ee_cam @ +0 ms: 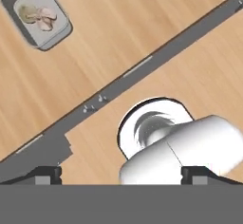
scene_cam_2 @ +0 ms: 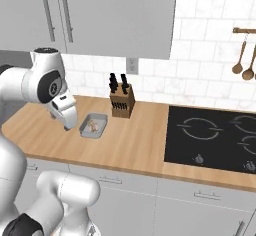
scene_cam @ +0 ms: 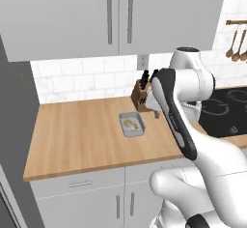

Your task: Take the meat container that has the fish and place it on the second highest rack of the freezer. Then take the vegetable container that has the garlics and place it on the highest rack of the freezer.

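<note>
The vegetable container (scene_cam: pixel 131 124) is a small grey tray on the wooden counter, holding a cluster of pale garlics (ee_cam: pixel 39 16). It also lies left of the knife block in the right base view (scene_cam_2: pixel 93 125). My gripper (ee_cam: pixel 121 174) is open and empty, pointing down from above the counter's front edge. The tray is at the upper left of the hand view, well apart from the fingertips (ee_cam: pixel 47 173). In the right base view the hand (scene_cam_2: pixel 65 114) hovers just left of the tray. The freezer's dark grey side (scene_cam: pixel 14 125) stands at the far left, its inside out of view. The meat container with the fish is out of view.
A wooden knife block (scene_cam_2: pixel 122 102) stands behind the tray by the tiled wall. A black cooktop (scene_cam_2: pixel 215 137) lies to the right, with wooden spoons (scene_cam_2: pixel 245 55) hanging above it. Grey wall cupboards (scene_cam: pixel 116 14) hang overhead. Bare counter (scene_cam: pixel 72 135) stretches left of the tray.
</note>
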Tool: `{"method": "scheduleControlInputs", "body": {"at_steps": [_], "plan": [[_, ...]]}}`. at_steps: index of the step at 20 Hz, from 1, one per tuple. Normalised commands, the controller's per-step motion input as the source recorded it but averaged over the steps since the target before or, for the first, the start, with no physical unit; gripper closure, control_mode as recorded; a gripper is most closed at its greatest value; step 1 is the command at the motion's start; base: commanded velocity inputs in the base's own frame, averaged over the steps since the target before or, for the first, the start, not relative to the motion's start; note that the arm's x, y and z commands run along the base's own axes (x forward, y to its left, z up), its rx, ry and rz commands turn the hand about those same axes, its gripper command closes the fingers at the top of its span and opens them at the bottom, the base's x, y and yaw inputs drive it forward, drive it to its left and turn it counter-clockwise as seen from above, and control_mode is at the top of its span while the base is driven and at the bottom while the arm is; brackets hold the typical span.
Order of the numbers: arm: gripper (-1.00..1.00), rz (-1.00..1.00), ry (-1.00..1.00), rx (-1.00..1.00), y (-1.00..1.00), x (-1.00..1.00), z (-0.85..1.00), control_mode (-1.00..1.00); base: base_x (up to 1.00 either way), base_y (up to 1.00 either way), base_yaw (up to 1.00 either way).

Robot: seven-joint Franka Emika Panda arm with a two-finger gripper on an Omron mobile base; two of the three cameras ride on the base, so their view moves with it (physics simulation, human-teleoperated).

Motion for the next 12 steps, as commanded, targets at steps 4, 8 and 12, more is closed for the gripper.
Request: {"method": "scheduleControlInputs", "body": {"at_steps": [4, 8, 12], "plan": [[-1.0, -0.37, 0.0, 0.0, 0.01, 0.54, -0.9, -1.0, 0.0, 0.0, 0.0], [-1.0, -0.43, -0.03, 0.0, 0.15, 0.58, -0.5, -1.0, 0.0, 0.0, 0.0], [-1.0, -0.41, -0.08, -0.04, 0.42, 0.68, -0.19, -1.0, 0.0, 0.0, 0.0]]}}
